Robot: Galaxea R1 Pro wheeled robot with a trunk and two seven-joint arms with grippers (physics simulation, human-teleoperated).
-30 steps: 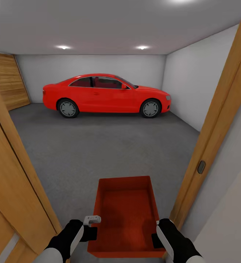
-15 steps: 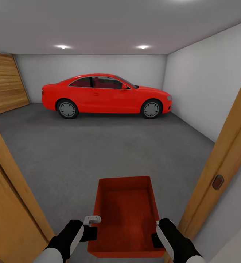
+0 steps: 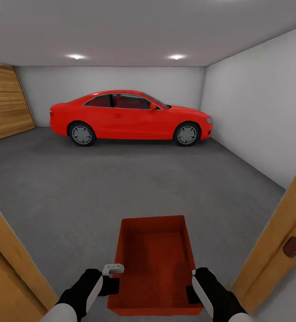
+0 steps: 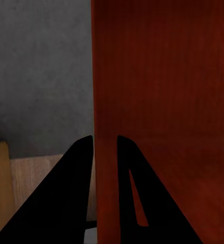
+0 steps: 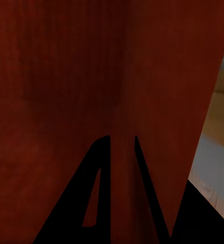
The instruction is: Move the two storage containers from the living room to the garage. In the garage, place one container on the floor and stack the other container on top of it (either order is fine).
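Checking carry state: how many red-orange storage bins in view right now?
1. The red-orange lidless rectangular bin is held out in front of the robot over the grey garage floor, left gripper and right gripper each clamped on a side wall. No second is nested inside.

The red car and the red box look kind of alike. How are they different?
The car stands far off by the back wall, on its wheels on the grey floor; the box is close up, carried off the floor between the left gripper and right gripper. The car is closed with dark windows; the box is open on top and empty. Both are red.
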